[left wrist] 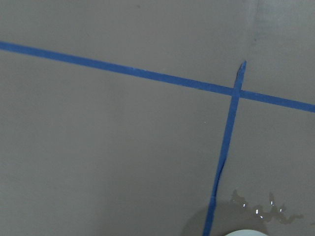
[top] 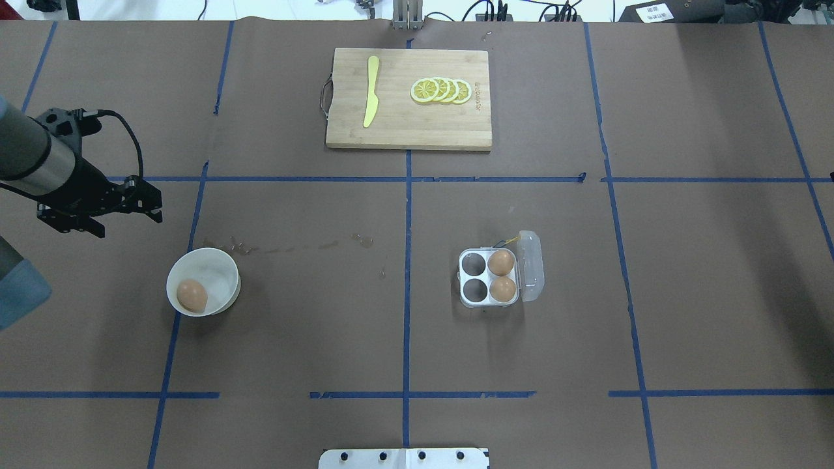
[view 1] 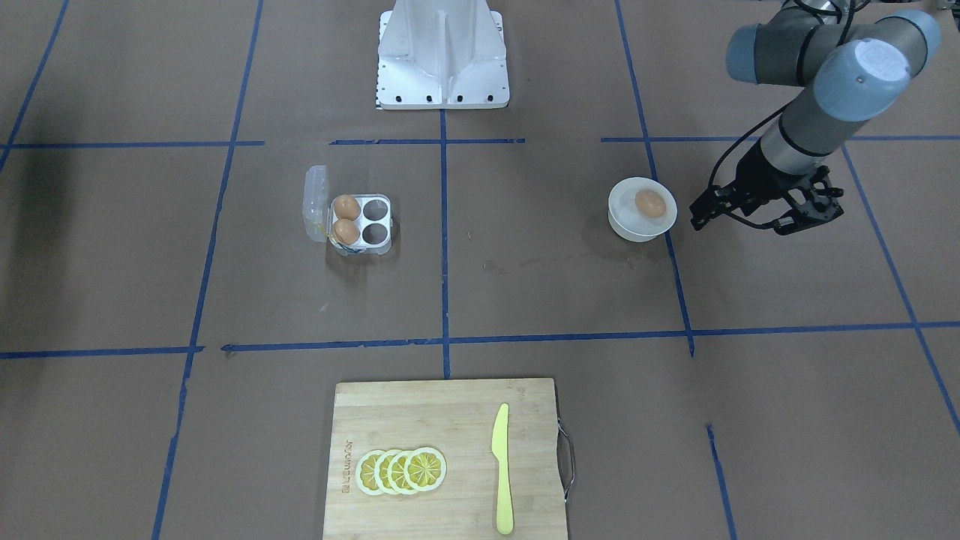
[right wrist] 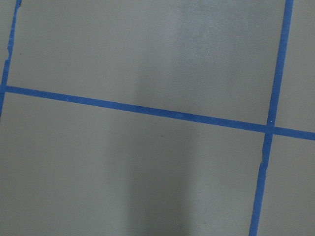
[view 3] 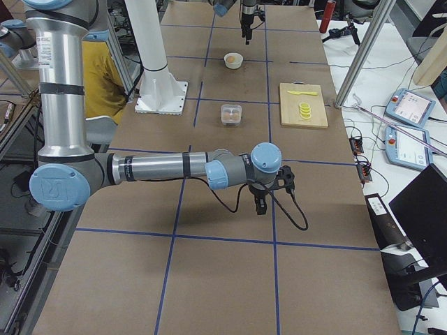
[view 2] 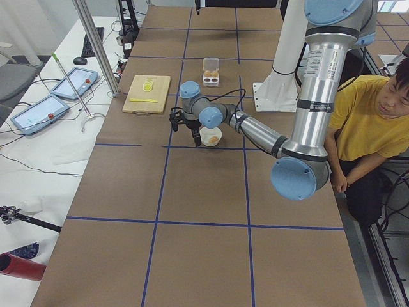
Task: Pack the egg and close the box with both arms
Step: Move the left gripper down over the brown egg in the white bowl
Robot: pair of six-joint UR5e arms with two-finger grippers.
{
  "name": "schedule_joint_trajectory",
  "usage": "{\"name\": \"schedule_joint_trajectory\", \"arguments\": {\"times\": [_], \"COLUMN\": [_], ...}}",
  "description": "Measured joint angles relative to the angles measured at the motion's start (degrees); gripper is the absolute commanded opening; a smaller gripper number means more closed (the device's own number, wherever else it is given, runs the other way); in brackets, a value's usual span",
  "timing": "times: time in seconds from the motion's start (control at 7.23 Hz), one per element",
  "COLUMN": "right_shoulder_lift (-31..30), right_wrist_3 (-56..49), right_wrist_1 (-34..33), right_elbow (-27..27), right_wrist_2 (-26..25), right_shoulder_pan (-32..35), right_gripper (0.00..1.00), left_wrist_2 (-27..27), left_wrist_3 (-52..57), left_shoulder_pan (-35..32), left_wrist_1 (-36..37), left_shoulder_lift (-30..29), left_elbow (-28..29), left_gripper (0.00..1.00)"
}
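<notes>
One orange-brown egg (view 1: 650, 203) lies in a round white bowl (view 1: 622, 225); it also shows in the overhead view (top: 191, 295). The clear egg box (view 1: 373, 221) stands open, its lid (view 1: 315, 202) tipped back, with two eggs (view 1: 346, 217) in the cups next to the lid and two cups empty. My left gripper (view 1: 739, 225) (top: 128, 221) hangs open and empty just beside the bowl, above the table; overhead it is beyond the bowl. My right gripper (view 3: 260, 202) shows only in the exterior right view and, by a fingertip, at the top edge of the left view, far from the box; I cannot tell its state.
A bamboo cutting board (view 1: 442, 420) with lemon slices (view 1: 401, 471) and a yellow knife (view 1: 501, 469) lies at the operators' edge. The white robot base (view 1: 442, 60) stands behind the box. A wet smear (top: 287, 246) marks the paper. A person (view 2: 370, 115) sits by the robot.
</notes>
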Motion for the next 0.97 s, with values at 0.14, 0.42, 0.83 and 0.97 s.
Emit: {"name": "schedule_joint_trajectory", "arguments": {"times": [0.14,0.42,0.83,0.97], "right_shoulder_lift": [0.0,0.0,0.0,0.0], "right_wrist_3": [0.0,0.0,0.1,0.1], "right_wrist_1": [0.0,0.0,-0.1,-0.1], "right_elbow": [-0.1,-0.1,-0.3,-0.4], "right_wrist_2": [0.1,0.2,0.3,0.2], "right_shoulder_pan": [-0.1,-0.4,-0.8,-0.9], "right_gripper": [1.00,1.00,1.00,1.00], "left_wrist_2": [0.5,2.9,6.9,7.7], "left_wrist_3": [-3.6,-9.4,-11.2,-11.2], "left_shoulder_pan": [2.5,7.5,11.2,11.5], "left_wrist_1": [0.2,1.8,12.5,13.8], "left_shoulder_lift": [-0.1,-0.7,-7.2,-8.0], "left_elbow": [-0.5,-1.1,-0.7,-0.6], "left_gripper": [0.90,0.87,0.85,0.84]}}
